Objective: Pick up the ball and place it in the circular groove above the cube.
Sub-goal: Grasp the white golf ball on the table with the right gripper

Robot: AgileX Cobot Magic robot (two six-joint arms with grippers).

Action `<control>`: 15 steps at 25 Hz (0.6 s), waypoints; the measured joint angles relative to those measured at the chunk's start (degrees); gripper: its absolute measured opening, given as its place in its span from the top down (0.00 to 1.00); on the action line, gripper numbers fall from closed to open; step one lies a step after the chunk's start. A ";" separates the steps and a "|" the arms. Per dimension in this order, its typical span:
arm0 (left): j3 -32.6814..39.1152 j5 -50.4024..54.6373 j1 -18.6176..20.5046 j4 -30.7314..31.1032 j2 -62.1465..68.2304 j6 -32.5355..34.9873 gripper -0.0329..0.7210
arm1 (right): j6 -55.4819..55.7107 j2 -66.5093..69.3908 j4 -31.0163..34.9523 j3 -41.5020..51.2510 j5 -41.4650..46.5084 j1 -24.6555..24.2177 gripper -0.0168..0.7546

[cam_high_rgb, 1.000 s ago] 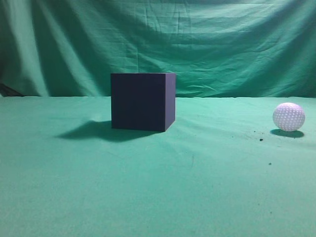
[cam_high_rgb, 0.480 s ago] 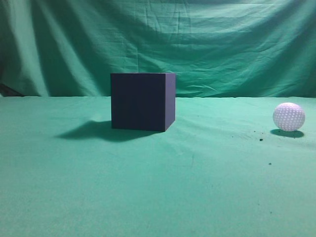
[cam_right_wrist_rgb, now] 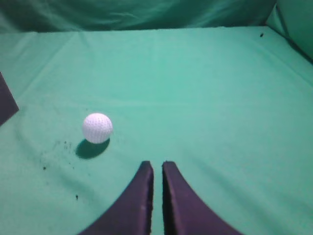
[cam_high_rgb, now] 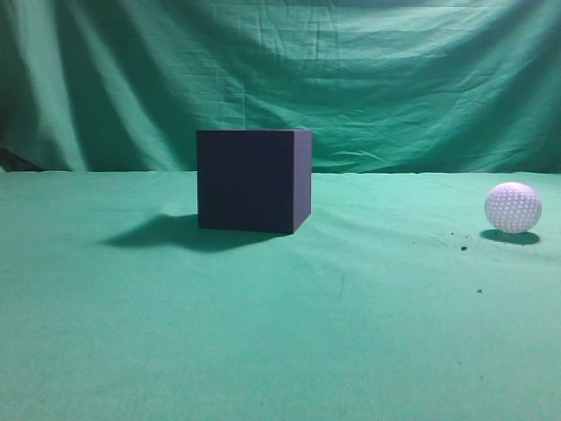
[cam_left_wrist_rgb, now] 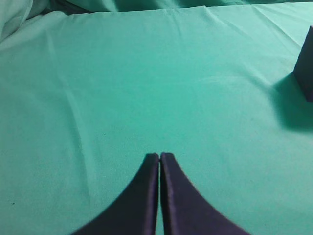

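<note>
The dark navy cube point(cam_high_rgb: 252, 180) stands on the green cloth at centre-left of the exterior view. Its top face is not visible from this height. A corner of it shows at the right edge of the left wrist view point(cam_left_wrist_rgb: 306, 63) and the left edge of the right wrist view point(cam_right_wrist_rgb: 6, 103). The white dimpled ball point(cam_high_rgb: 513, 207) rests on the cloth at far right. In the right wrist view it point(cam_right_wrist_rgb: 97, 128) lies ahead and to the left of my right gripper point(cam_right_wrist_rgb: 157, 165), which is shut and empty. My left gripper point(cam_left_wrist_rgb: 160, 156) is shut and empty over bare cloth.
Green cloth covers the table point(cam_high_rgb: 280, 333) and hangs as a backdrop point(cam_high_rgb: 280, 79). Small dark specks point(cam_high_rgb: 463, 248) lie on the cloth near the ball. Neither arm shows in the exterior view.
</note>
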 joint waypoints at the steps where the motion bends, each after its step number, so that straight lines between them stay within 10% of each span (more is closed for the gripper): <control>1: 0.00 0.00 0.00 0.00 0.00 0.00 0.96 | 0.00 0.00 0.44 0.00 -1.23 0.00 0.91; 10: 0.00 0.00 0.00 0.00 0.00 0.00 0.96 | 0.15 0.00 7.21 0.00 -27.56 0.00 0.91; 15: 0.00 0.00 0.00 0.00 0.00 0.00 0.96 | 0.16 0.80 7.43 -6.50 -24.07 -0.09 0.91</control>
